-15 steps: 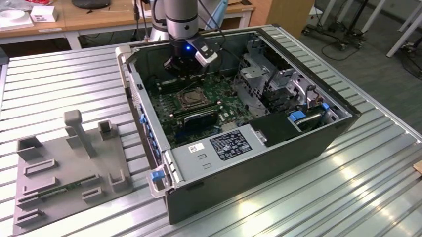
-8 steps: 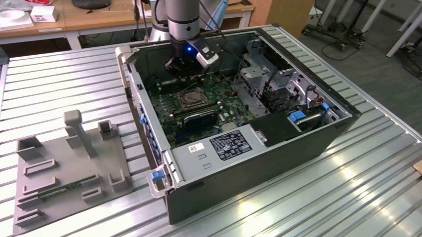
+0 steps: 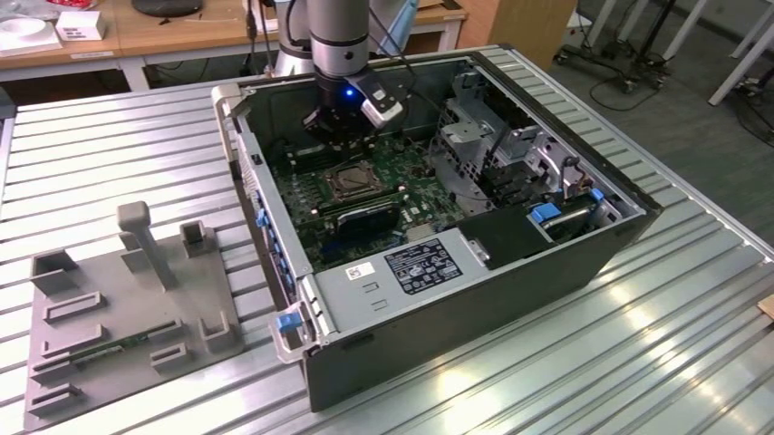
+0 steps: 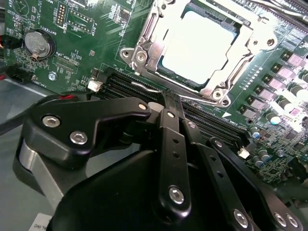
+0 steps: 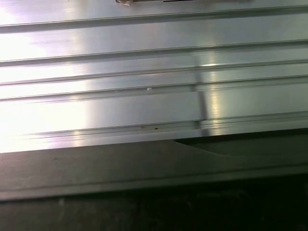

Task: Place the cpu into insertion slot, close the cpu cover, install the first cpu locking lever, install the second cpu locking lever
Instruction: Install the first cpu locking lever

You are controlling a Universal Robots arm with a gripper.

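Grey fixture plate (image 3: 121, 308) is sitting on the exterior view's left, well apart from the open computer case (image 3: 484, 299). The arm is reaching down into the case, with the gripper (image 3: 339, 143) hanging over the motherboard (image 3: 405, 204), just beside the socket. In the second wrist view the gripper is looking pinched narrow and carrying nothing, poised above the memory slots (image 4: 125, 86). The cpu (image 4: 199, 45) is lying seated in the socket and the cpu cover (image 4: 146, 57) is lying flat round it, so I'm reading placement and cover as done and lever work as the step in hand. What looks like a lever rod (image 4: 239, 65) is running along the socket edge; can't tell if it's latched. Any lever push is calling for low, precise tip contact, with the slots crowding close. Everything is resting on a ribbed aluminium table (image 3: 629, 344) that is glaring under the lights. A wooden desk (image 3: 181, 32) is running along the back, and wheeled stands (image 3: 629, 63) are standing at the exterior view's right.
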